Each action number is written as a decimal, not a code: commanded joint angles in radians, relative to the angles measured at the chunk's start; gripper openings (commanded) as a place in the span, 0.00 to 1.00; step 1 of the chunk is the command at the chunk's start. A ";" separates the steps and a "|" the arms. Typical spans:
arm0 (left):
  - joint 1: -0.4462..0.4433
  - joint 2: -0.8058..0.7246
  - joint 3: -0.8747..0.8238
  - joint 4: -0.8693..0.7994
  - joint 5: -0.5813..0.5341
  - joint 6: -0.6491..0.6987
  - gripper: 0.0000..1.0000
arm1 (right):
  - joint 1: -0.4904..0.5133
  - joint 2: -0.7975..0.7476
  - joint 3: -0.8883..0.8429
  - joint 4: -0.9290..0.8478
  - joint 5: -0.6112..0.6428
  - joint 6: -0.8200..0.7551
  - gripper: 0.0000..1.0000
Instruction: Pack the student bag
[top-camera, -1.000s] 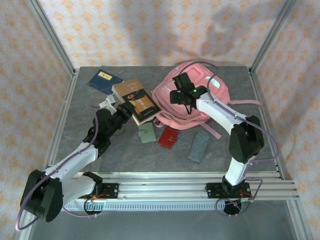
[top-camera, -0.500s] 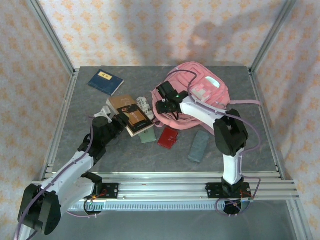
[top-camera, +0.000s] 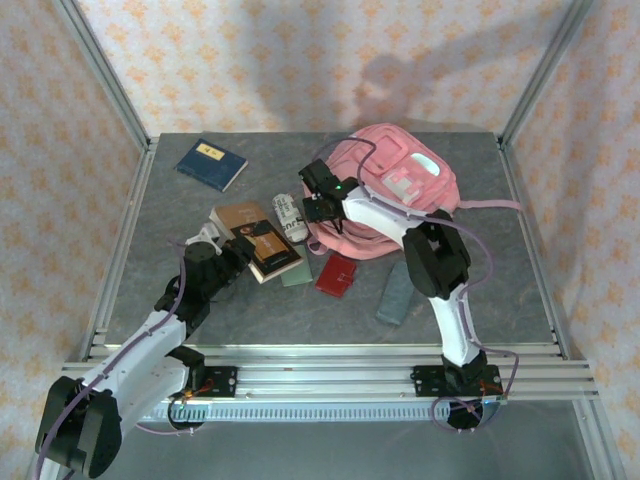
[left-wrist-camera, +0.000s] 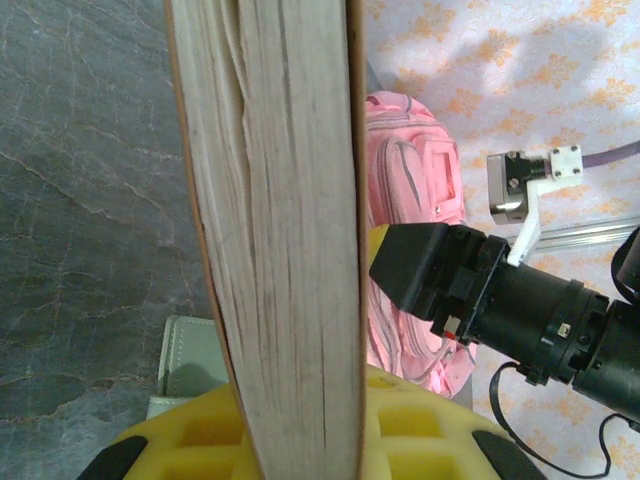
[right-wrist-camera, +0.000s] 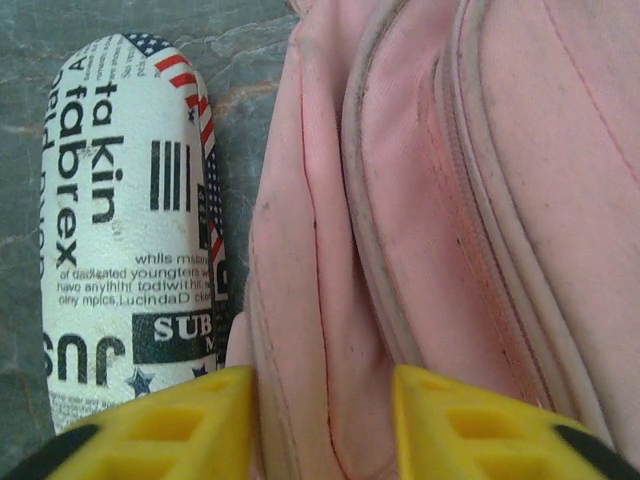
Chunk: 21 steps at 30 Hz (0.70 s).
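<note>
The student bag (top-camera: 400, 185), a big pink backpack, lies at the back right of the table. My right gripper (top-camera: 318, 210) is at its left edge. In the right wrist view a fold of the bag's pink fabric (right-wrist-camera: 330, 250) fills the gap between the yellow fingers (right-wrist-camera: 180, 425), and my right gripper (right-wrist-camera: 322, 425) is closing on it. My left gripper (top-camera: 243, 252) is shut on a brown book (top-camera: 258, 232), held low over the table left of the bag. In the left wrist view the book's page edge (left-wrist-camera: 285, 230) stands between the yellow pads (left-wrist-camera: 425, 430), with the bag (left-wrist-camera: 412, 180) beyond.
A white printed pencil case (top-camera: 290, 214) (right-wrist-camera: 115, 230) lies against the bag's left side. A blue book (top-camera: 212, 163) is at the back left. A green wallet (top-camera: 297, 270), a red wallet (top-camera: 337, 274) and a grey-blue case (top-camera: 397, 292) lie in front of the bag. A pink strap (top-camera: 490, 205) trails right.
My right gripper slid left off the bag's top to its left edge and narrowed its jaws onto the fabric. The left arm drew the book back toward the near left, uncovering the pencil case.
</note>
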 joint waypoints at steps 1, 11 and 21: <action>0.012 -0.039 0.006 0.061 -0.014 0.003 0.00 | 0.004 0.021 0.049 -0.045 0.056 0.010 0.28; 0.013 -0.040 -0.015 0.083 -0.005 -0.009 0.00 | 0.004 0.030 0.025 -0.056 0.037 0.007 0.35; 0.012 -0.031 -0.033 0.153 0.046 -0.032 0.00 | 0.004 -0.057 0.039 -0.066 0.145 -0.004 0.00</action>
